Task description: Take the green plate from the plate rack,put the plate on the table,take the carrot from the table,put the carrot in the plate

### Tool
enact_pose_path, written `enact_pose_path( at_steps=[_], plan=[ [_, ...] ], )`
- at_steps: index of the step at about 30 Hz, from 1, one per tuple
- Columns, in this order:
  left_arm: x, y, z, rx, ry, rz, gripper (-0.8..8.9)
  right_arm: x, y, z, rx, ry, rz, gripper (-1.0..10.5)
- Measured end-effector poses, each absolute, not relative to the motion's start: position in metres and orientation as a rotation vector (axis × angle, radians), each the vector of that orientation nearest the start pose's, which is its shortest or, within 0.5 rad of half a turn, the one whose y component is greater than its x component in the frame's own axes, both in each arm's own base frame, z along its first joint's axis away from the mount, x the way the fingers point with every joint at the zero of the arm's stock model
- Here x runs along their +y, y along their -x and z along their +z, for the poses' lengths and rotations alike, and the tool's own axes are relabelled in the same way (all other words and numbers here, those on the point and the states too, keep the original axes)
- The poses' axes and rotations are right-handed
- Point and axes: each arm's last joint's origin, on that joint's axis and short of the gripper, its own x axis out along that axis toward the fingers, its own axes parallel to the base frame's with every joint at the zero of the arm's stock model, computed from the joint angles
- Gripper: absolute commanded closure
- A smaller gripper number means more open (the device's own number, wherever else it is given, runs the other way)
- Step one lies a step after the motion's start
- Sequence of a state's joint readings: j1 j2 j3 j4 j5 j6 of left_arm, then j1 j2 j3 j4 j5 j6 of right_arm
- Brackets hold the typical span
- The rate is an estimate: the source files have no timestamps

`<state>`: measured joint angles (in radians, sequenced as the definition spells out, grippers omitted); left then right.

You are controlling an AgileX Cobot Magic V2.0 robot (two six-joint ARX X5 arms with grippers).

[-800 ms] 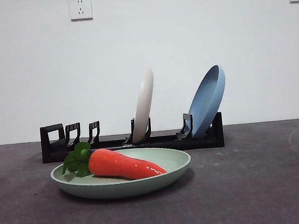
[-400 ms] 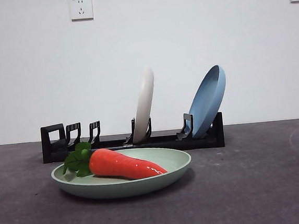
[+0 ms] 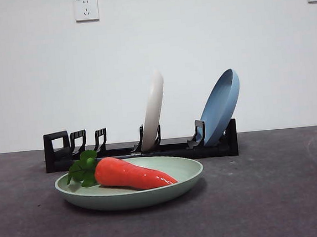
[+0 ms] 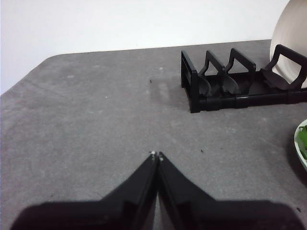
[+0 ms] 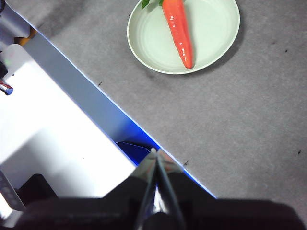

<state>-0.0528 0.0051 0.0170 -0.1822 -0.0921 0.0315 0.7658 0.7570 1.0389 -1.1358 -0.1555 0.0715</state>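
**A:** Carrot (image 3: 131,174) is lying on its side in the green plate (image 3: 179,170), leafy end toward the looped end of the plate rack (image 3: 167,149), pointy tip toward the plate's rim on the blue plate's side. Plate sits flat on the table (image 3: 276,197), just in front of the rack and not touching it as far as the front view shows.

**B:** And the rack itself?

**A:** It holds two plates standing on edge: a cream-white plate (image 3: 153,110) about mid-rack, and a blue plate (image 3: 221,106) leaning at the far end from the loop. The slotted holders near the looped end have nothing in them.

**B:** Where are the arms? Neither shows in the front view.

**A:** Both are off to the sides. The left gripper (image 4: 156,154) hangs low over bare table, jaws pressed together tip to tip, gripping nothing. From its camera the looped end of the rack (image 4: 230,86) is well apart from it, and a sliver of the green plate (image 4: 302,148) peeks in at the frame edge.

**B:** Right one?

**A:** The right gripper (image 5: 154,151) is up high, right over the table's edge, jaws also closed to a point and empty. Its camera looks down on the plate (image 5: 211,33) with the carrot (image 5: 180,28) across it, well away from the jaws.

**B:** Anything else around?

**A:** Two wall sockets (image 3: 86,8) on the white wall behind.
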Motion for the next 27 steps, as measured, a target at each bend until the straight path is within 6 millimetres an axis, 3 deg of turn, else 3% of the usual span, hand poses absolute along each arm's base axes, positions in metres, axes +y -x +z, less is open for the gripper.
enact_pose_path(
  at_steps=[27],
  plan=[
    [-0.0025, -0.0955, 0.1514, 0.17, -0.044, 0.031, 8.17, 0.0782, -0.0787, 0.3406, 0.814, 0.225, 0.816, 9.5]
  ],
)
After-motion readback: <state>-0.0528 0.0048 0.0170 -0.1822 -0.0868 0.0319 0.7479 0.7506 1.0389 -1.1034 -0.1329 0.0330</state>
